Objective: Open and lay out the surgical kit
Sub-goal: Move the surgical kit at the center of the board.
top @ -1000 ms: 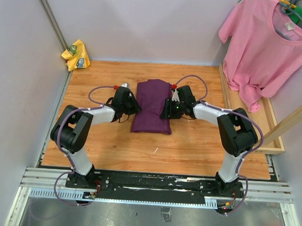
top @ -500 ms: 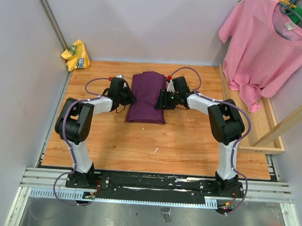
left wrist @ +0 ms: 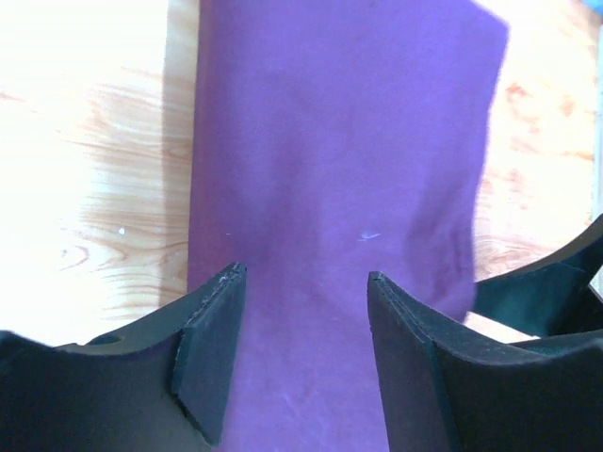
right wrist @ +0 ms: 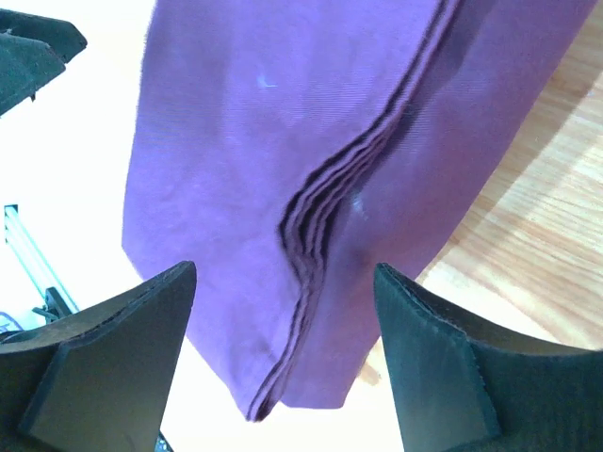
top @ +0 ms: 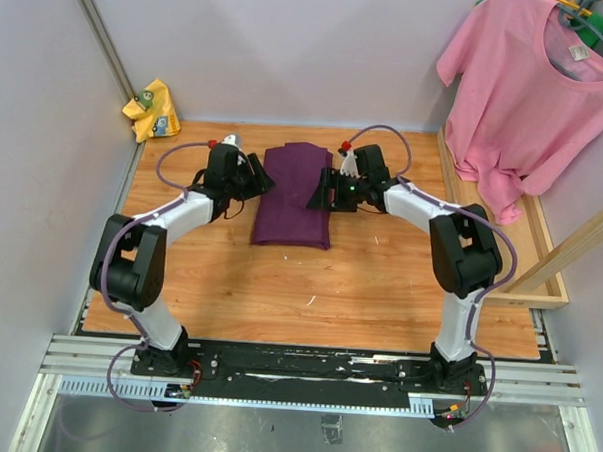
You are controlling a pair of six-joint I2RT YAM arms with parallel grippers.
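Observation:
The surgical kit [top: 293, 196] is a dark purple cloth wrap lying folded shut in the far middle of the wooden table; its contents are hidden. My left gripper [top: 259, 179] sits at the wrap's left edge and is open. In the left wrist view the purple cloth [left wrist: 339, 169] fills the gap of the gripper [left wrist: 303, 275], with nothing pinched. My right gripper [top: 319, 195] hovers over the wrap's right side, open too. The right wrist view shows layered fold edges of the cloth [right wrist: 245, 141] below the spread gripper [right wrist: 285, 268].
A pink T-shirt [top: 532, 96] hangs at the back right above a wooden side frame [top: 540, 261]. A yellow rag [top: 151, 109] hangs on the left wall by the table's far left corner. Bare wood [top: 309, 286] lies between the wrap and the arm bases.
The wrap slid a little farther back and to the left with both grippers on it. Both grippers have since spread their jaws wider and let go of the cloth.

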